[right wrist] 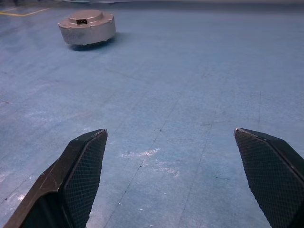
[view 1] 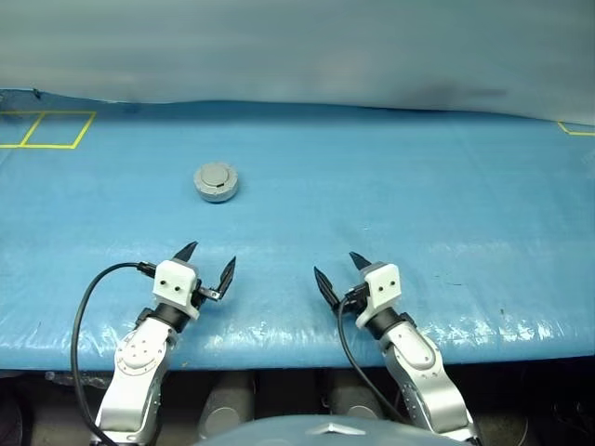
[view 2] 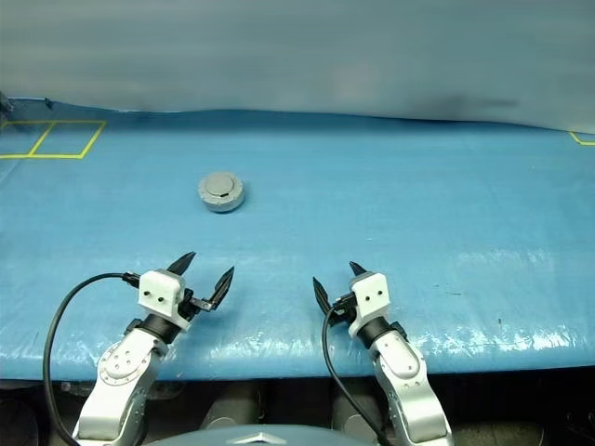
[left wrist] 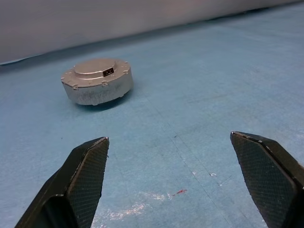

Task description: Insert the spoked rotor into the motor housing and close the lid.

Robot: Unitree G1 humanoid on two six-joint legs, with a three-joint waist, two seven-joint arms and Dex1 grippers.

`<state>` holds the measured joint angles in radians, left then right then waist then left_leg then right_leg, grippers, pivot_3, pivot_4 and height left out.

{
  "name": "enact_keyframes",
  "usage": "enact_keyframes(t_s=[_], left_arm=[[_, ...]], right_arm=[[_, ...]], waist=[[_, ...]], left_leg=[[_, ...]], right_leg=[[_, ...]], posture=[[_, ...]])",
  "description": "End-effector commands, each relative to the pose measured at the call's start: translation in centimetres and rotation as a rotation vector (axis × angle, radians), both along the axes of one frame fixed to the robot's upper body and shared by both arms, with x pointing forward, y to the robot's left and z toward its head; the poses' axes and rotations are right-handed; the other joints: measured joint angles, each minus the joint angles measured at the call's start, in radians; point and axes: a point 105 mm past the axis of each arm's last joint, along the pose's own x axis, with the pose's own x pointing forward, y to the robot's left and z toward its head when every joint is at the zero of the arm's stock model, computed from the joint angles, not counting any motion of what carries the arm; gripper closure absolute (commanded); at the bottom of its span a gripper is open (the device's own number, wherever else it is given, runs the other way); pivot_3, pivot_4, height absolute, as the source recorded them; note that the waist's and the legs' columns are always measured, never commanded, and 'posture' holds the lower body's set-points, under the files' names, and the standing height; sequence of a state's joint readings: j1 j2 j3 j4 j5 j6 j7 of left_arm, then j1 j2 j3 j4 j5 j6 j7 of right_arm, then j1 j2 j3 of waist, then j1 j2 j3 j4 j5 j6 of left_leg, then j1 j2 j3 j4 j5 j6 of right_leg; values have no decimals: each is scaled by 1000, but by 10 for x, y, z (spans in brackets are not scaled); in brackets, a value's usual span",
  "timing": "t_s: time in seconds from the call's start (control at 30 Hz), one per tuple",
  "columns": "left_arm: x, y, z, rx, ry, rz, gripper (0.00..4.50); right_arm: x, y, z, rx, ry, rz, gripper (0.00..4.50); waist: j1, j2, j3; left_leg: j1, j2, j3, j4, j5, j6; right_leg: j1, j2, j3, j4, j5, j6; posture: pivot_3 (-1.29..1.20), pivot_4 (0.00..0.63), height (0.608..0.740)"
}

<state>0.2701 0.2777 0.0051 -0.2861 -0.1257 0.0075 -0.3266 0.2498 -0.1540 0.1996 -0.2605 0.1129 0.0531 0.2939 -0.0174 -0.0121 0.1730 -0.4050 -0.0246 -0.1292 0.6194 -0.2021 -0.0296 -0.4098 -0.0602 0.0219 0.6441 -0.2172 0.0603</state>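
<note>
We count one motor housing [view 1: 217,182] on the blue table [view 1: 418,214], closed up as a single grey puck with one lid [left wrist: 97,69] on top and one small dark connector slot [left wrist: 108,72] in that lid; two grippers, left gripper [view 1: 206,266] and right gripper [view 1: 337,273], two black fingers each, four in all; two yellow taped squares [view 1: 45,129] at the far left; one yellow tape corner [view 1: 576,129] at the far right.

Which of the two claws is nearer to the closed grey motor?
The left claw is nearer: the closed motor housing sits almost straight ahead of it, while the right claw stands farther off to the side.
</note>
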Motion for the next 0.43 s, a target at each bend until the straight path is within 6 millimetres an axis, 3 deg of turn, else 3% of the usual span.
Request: enact_keyframes(t_s=[0.03,0.43], left_arm=[[3,2,9,-7,-46,9,34],[6,2,8,-23,-44,13,34]], right_arm=[[0,5,11,10,-47,15,0],[0,5,9,-4,-35,23,0]], waist=[[0,0,0],[-1,0,0]], left_leg=[[0,0,0,0,0,0],[0,0,0,0,0,0]], right_leg=[[0,0,0,0,0,0],[0,0,0,0,0,0]], posture=[[0,150,740],[0,150,740]])
